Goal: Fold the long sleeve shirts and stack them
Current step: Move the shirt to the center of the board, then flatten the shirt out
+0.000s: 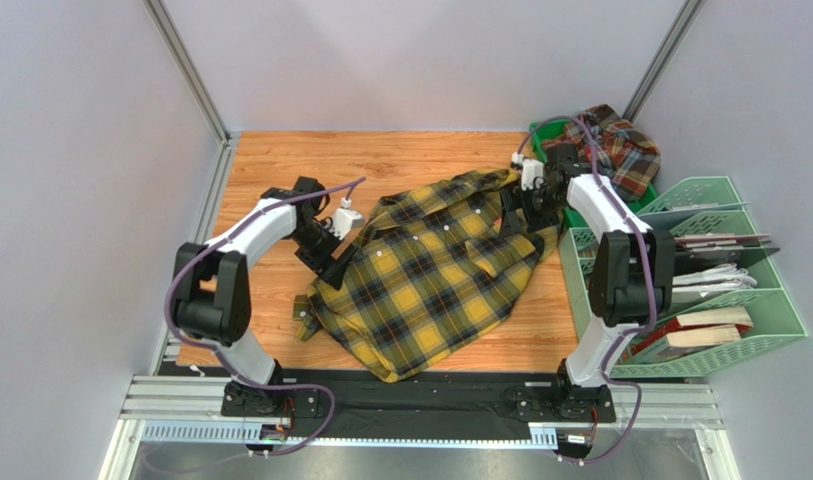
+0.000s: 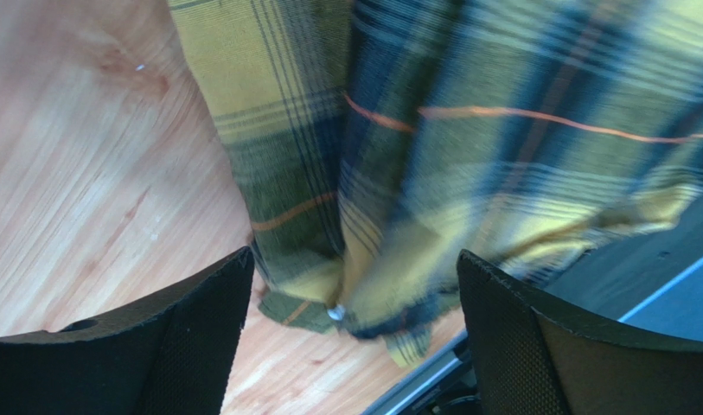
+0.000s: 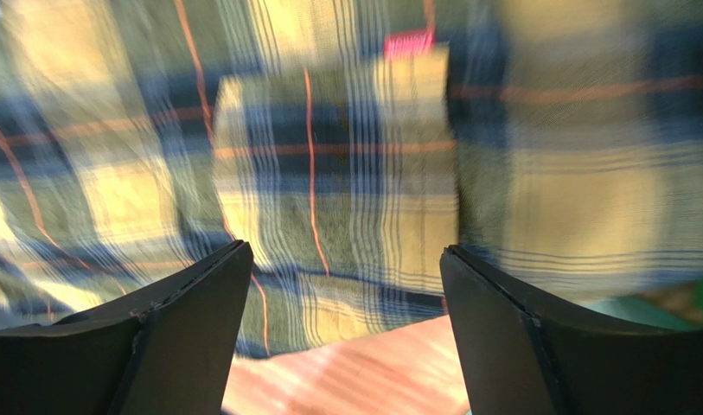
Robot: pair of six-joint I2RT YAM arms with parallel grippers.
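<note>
Yellow-and-black shirt (image 1: 430, 275) lies spread, rumpled, mid-table (image 1: 280, 170). Left gripper (image 1: 335, 262) at its left edge, jaws wide, empty. Right gripper (image 1: 513, 215) at its far-right corner, likewise. Rust-red shirt (image 1: 620, 150) bunched in green tray (image 1: 538, 130), far right.

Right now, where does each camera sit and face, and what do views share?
Top external: above, behind the bases, looking down at the table; left arm, right arm, yellow shirt, rust-red shirt.
Left wrist: on the left arm, past the open left gripper, at the shirt's edge.
Right wrist: past the open right gripper, at blurred yellow plaid.
All share the yellow shirt.
</note>
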